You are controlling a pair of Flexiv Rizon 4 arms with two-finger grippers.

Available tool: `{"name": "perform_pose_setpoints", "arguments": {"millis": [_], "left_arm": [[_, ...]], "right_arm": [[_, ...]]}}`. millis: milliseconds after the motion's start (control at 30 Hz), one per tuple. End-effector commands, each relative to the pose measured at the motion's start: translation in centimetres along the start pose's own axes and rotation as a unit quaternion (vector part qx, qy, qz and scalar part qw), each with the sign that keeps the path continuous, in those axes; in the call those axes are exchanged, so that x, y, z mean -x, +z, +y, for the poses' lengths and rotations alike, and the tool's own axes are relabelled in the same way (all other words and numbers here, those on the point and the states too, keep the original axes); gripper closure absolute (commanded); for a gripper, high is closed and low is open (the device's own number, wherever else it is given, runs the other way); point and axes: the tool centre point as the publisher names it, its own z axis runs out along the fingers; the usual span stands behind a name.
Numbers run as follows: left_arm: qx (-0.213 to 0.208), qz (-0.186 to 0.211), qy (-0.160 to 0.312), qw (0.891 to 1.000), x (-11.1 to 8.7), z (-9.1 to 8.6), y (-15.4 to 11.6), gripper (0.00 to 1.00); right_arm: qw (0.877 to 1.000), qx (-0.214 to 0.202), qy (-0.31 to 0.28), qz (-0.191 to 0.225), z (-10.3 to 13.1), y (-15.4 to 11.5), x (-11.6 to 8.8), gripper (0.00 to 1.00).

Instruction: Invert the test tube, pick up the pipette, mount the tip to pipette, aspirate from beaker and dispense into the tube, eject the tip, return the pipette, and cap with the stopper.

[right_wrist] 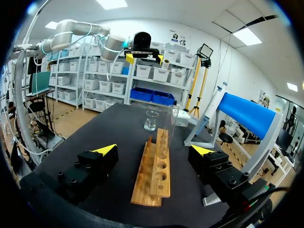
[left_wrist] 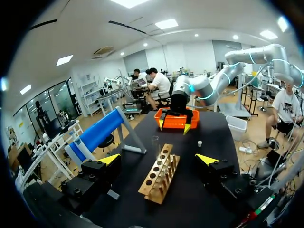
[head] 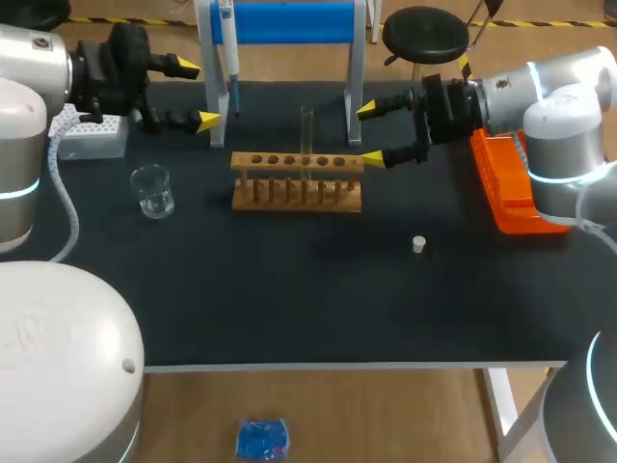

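A wooden rack (head: 297,180) stands mid-table with a clear test tube (head: 307,130) upright in it. My left gripper (head: 198,95) hovers open at the back left, beside the stand where the pipette (head: 231,58) hangs. My right gripper (head: 370,134) is open just right of the rack, with nothing between its fingers. A glass beaker (head: 153,190) sits left of the rack, and a small white stopper (head: 418,244) lies to the front right. In the left wrist view the rack (left_wrist: 159,175) and tube (left_wrist: 155,145) lie ahead of the open gripper (left_wrist: 159,159). In the right wrist view the rack (right_wrist: 154,168) lies ahead of the open gripper (right_wrist: 153,150), with the beaker (right_wrist: 151,120) beyond.
A white tip box (head: 92,135) sits at the back left under my left arm. An orange bin (head: 511,183) stands at the right edge beneath my right arm. The blue-and-white stand (head: 289,24) spans the back behind the rack.
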Motion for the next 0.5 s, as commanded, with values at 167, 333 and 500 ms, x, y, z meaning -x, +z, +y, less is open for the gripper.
{"name": "perform_pose_setpoints", "arguments": {"millis": [167, 333, 500], "left_arm": [[0.093, -0.141, -0.131, 0.977, 7.7, 12.7, -4.8, 0.00], [0.137, -0.211, -0.177, 0.952, 12.0, 19.1, -8.7, 0.00], [0.148, -0.283, -0.215, 0.923, 14.8, 22.2, -11.0, 0.00]], "right_arm": [[1.000, 0.000, 0.000, 0.000, 0.0, 0.0, 0.0, 0.00], [1.000, 0.000, 0.000, 0.000, 0.0, 0.0, 0.0, 0.00], [1.000, 0.000, 0.000, 0.000, 0.0, 0.0, 0.0, 0.00]]}}
